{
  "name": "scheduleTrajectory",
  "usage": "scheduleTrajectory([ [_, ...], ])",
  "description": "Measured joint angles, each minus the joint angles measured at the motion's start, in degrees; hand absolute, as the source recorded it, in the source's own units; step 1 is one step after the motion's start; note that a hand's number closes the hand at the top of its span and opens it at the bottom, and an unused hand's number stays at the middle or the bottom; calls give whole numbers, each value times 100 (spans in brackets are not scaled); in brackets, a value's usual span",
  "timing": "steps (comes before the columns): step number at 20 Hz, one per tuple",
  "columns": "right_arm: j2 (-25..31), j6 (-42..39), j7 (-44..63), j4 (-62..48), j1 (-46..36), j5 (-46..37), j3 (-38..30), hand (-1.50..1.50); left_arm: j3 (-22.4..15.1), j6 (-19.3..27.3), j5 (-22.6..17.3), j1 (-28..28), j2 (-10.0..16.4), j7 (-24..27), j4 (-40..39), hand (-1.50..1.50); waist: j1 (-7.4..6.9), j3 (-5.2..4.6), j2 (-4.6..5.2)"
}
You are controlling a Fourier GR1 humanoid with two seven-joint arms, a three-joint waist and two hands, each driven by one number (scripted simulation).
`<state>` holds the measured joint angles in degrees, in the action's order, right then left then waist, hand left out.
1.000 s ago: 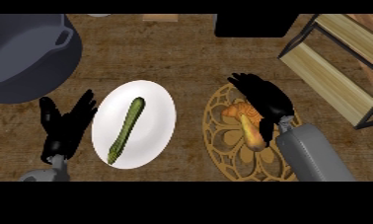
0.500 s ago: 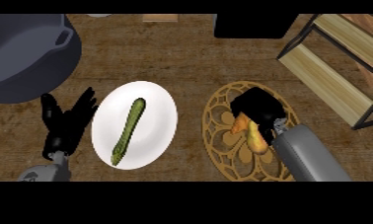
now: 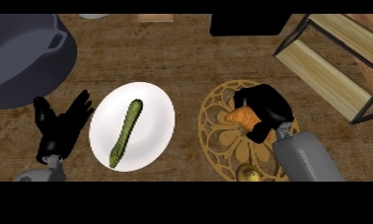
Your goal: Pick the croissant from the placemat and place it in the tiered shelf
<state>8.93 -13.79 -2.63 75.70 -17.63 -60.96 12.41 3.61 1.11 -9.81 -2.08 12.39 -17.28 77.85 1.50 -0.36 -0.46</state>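
my right hand [image 3: 268, 108] arches over the croissant [image 3: 242, 117], fingers curled round its middle. the croissant lies on the round gold placemat [image 3: 217, 141]. i judge it light, soft and flaky, so it is best taken across the thick centre, not by the brittle tips. the tiered shelf [image 3: 320, 67] stands apart at upper right. my left hand [image 3: 64, 122] rests spread beside the white plate [image 3: 157, 114].

Rough, streaked wood grain covers the dark brown table [image 3: 167, 55], which bears a smooth matt white plate [image 3: 154, 103] and a round golden openwork placemat [image 3: 217, 136] of metallic gleam. The tiered shelf [image 3: 320, 72] joins pale wooden boards to a thin black frame. A ridged orange croissant [image 3: 242, 117] sits within the smooth black plastic-looking right hand [image 3: 268, 105].
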Motion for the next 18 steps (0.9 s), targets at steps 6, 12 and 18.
scheduleTrajectory([
  [6, -655, 1099, 2378, 102, -336, 307, -1599, 150, 21, 4, 3, 66, 11, 22, 5, 0, 63, 28, 16],
  [12, -836, 1938, 4860, 634, -1431, -560, -1798, 150, -61, 6, 63, -35, -21, -14, 0, 0, -113, 15, -6],
  [18, -841, 1444, 6386, 982, -2800, -1655, -1832, 150, -90, -33, 95, 17, -63, 82, -62, 0, -164, 19, 5],
])
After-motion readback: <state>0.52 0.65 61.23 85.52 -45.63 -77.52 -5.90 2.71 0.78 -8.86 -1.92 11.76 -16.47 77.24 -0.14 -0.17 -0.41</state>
